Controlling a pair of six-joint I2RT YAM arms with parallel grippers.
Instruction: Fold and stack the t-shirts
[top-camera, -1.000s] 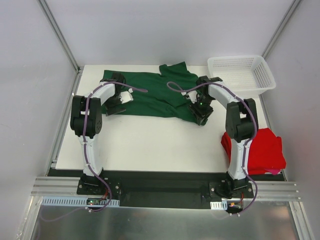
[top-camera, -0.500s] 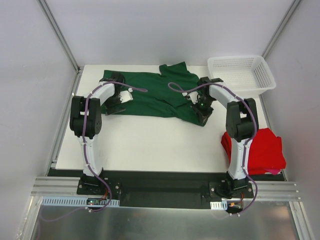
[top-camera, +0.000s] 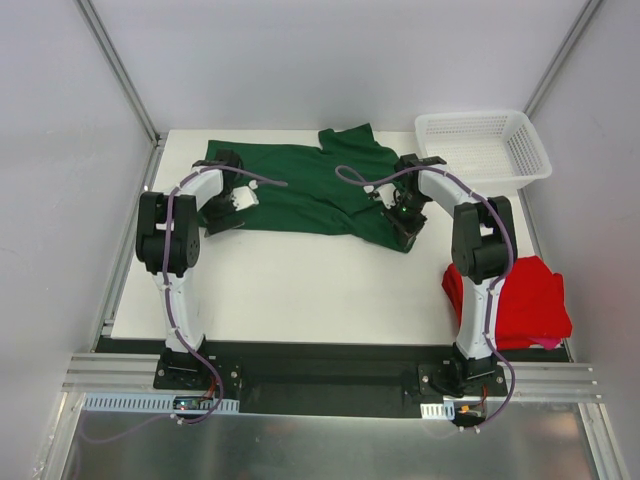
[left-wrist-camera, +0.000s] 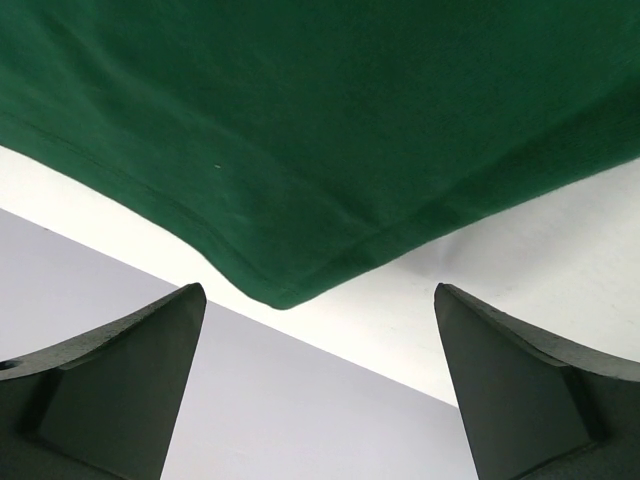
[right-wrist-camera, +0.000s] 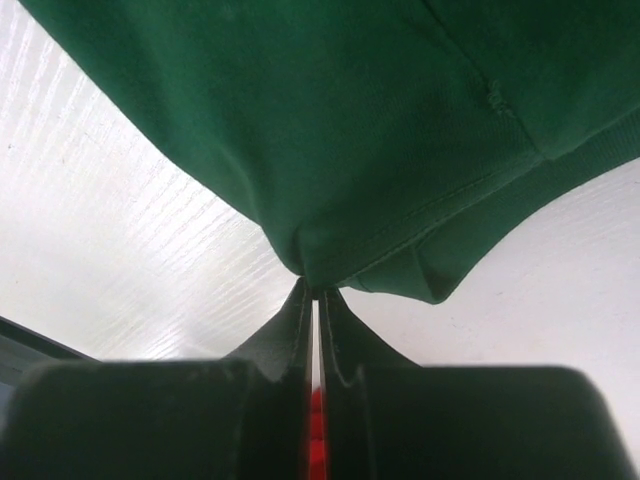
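The dark green t-shirt (top-camera: 310, 190) lies spread across the back of the white table (top-camera: 300, 280). My right gripper (top-camera: 405, 232) is shut on the shirt's near right hem; in the right wrist view the green cloth (right-wrist-camera: 330, 130) is pinched at the closed fingertips (right-wrist-camera: 300, 300). My left gripper (top-camera: 222, 222) is open at the shirt's near left corner. In the left wrist view that green corner (left-wrist-camera: 285, 285) lies ahead of the spread fingers (left-wrist-camera: 120, 380), not between them. The red t-shirt (top-camera: 520, 300) lies bunched at the table's near right edge.
A white mesh basket (top-camera: 485, 148) stands at the back right corner. Grey walls close in the table on the left, back and right. The left table edge lies close beside my left gripper.
My left gripper has shifted a little left toward the shirt's left corner. My right gripper has closed on the hem.
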